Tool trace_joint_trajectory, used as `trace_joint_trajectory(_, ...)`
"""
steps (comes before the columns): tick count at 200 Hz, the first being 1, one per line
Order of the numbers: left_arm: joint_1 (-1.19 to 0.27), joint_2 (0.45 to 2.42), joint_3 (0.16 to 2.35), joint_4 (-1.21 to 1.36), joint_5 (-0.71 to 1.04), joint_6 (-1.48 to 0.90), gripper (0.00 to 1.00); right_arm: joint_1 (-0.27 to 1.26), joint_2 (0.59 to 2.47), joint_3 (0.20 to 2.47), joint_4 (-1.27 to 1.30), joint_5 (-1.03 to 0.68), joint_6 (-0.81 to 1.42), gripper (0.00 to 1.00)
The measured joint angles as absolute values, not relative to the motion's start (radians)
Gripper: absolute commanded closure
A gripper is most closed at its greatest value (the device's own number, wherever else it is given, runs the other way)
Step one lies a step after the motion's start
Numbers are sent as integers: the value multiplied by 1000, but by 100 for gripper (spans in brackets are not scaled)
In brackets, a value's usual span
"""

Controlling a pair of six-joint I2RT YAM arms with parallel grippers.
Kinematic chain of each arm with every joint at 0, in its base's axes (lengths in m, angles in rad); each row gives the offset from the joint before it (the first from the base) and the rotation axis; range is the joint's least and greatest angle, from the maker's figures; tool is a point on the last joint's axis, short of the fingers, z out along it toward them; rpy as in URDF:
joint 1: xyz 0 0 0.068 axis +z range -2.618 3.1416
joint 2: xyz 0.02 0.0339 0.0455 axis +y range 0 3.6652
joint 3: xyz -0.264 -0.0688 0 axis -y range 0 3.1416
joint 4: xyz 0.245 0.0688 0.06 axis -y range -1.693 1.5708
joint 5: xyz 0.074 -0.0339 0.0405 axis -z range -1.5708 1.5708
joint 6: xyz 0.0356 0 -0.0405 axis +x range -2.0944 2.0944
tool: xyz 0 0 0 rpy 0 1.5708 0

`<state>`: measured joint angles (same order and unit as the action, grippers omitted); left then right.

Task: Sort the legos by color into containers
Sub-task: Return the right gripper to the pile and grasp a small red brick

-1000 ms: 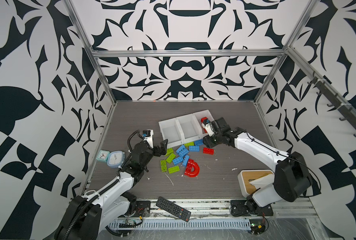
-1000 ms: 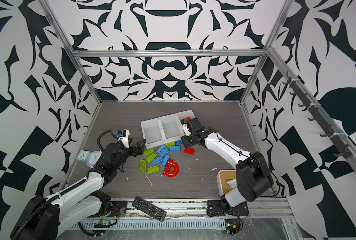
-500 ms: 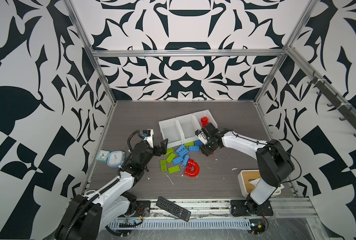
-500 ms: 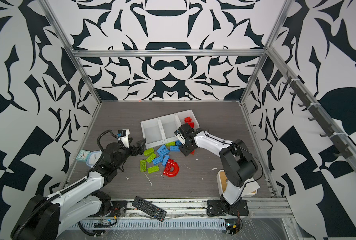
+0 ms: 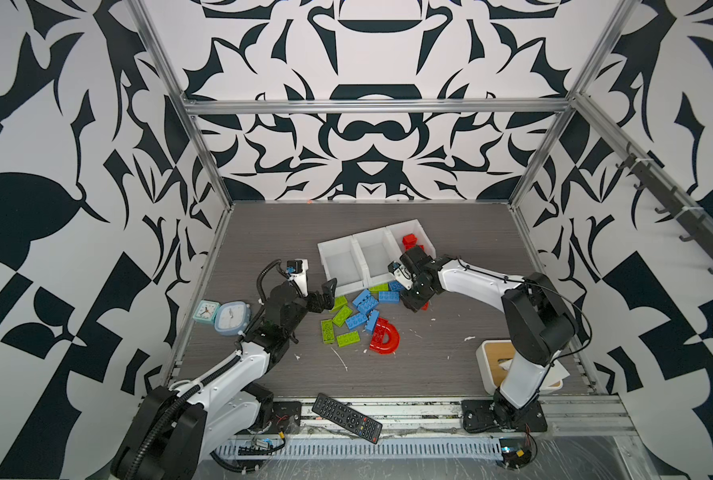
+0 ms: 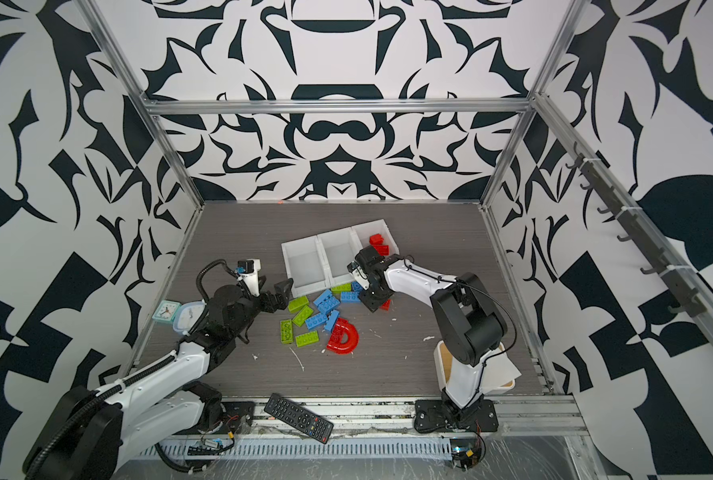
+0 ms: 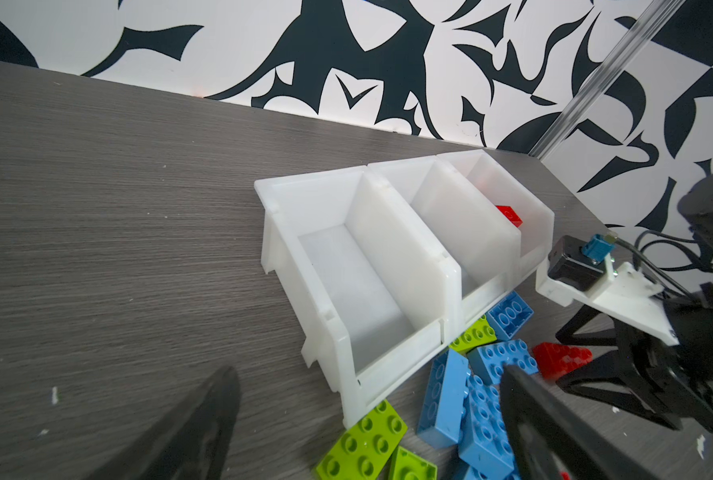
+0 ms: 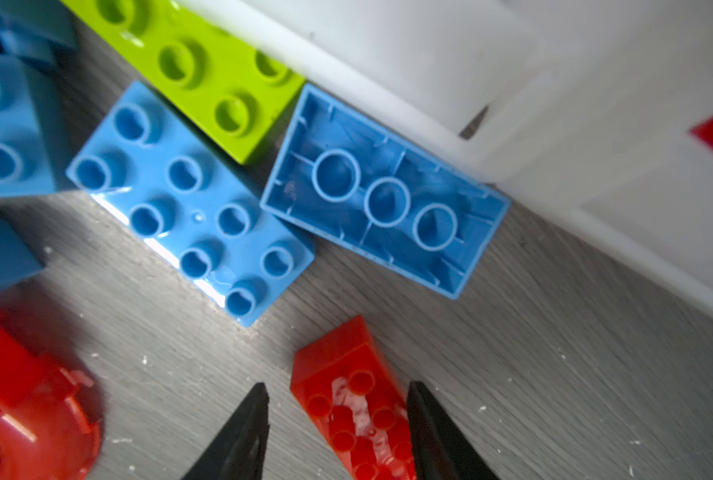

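Red brick (image 8: 357, 409) on table, just in front of containers (image 5: 340, 262), beside blue bricks (image 8: 197, 208); right gripper (image 8: 338, 386) straddles it, jaws partly spread, gap at one finger, not clamped. Left gripper (image 5: 326, 296) spread wide, empty, near green bricks (image 5: 342, 316)

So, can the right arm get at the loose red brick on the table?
Likely yes: the red brick lies on the table between the right arm's open jaws, with the nearest blue brick clear of them.
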<state>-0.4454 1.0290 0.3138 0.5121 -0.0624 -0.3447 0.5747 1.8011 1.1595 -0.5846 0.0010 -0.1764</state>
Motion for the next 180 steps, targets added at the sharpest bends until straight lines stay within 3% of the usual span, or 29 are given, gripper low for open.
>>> trace_joint_trajectory(63,-445,1029,314,512,-62,-345,0,573,1827,1162,-635,4,-176,48)
trace_joint_trajectory(133,-445,1026,314,509,-62,-344,0,570,1819,1162,-636,28,-159,67)
trace_joint_trajectory(180,-445,1017,314,500,-63,-344,0,545,1771,1143,-618,7,-133,70)
